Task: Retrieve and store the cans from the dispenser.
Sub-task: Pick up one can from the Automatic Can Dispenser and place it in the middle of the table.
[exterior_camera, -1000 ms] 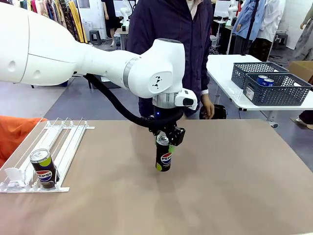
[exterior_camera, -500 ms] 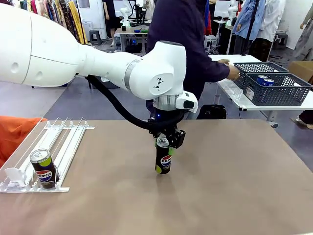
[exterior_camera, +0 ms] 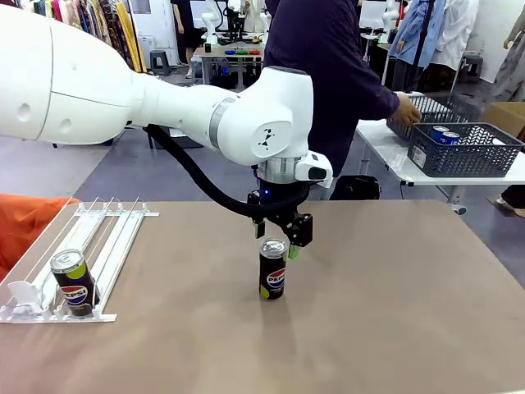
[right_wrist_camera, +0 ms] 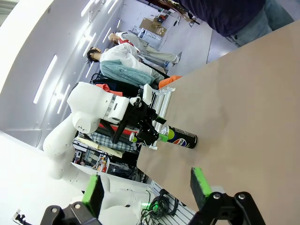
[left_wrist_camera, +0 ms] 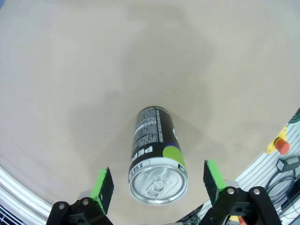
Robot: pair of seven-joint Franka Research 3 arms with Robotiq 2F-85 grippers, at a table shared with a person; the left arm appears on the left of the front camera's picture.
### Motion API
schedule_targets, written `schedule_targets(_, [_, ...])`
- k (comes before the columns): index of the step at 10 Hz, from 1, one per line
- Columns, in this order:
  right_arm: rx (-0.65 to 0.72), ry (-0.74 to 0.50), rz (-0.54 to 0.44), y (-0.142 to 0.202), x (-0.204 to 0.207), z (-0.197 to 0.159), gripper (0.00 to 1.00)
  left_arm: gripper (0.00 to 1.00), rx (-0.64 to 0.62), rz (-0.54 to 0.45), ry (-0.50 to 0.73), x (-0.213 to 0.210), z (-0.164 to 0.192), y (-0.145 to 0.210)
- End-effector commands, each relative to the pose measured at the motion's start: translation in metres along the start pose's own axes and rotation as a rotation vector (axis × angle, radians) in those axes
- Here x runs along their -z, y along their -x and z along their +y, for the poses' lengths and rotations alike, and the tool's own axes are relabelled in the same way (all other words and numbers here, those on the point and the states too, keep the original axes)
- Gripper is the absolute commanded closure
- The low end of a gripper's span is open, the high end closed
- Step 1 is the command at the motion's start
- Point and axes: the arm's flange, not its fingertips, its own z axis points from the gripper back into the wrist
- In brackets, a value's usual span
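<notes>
Two cans show. The black Pepsi can (exterior_camera: 272, 279) stands upright in the middle of the table (exterior_camera: 394, 312), right under the left gripper (exterior_camera: 277, 241). Its green pads (left_wrist_camera: 104, 186) are spread wide either side of the can's top, clear of it. The second can (exterior_camera: 72, 283) sits at the low end of the white dispenser (exterior_camera: 107, 238). The right gripper (right_wrist_camera: 146, 186) is also spread wide and holds nothing.

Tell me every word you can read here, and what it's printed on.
"PEPSI": black-and-green aluminium can standing mid-table.
"PEPSI": similar can in the white rail dispenser.
Fine white print on the mid-table one: too small to read.
</notes>
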Motion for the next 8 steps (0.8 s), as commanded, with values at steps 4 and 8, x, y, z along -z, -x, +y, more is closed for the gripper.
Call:
schedule_targets(4, [-0.021, -0.022, -0.023, -0.004, 0.001, 0.002, 0.0, 0.0, -0.037, -0.128, 0.127, -0.106, 0.018, 0.067])
schedule_targets(8, [-0.021, -0.022, -0.023, -0.004, 0.001, 0.002, 0.0, 0.0, -0.14, -0.323, 0.488, -0.178, 0.133, 0.22])
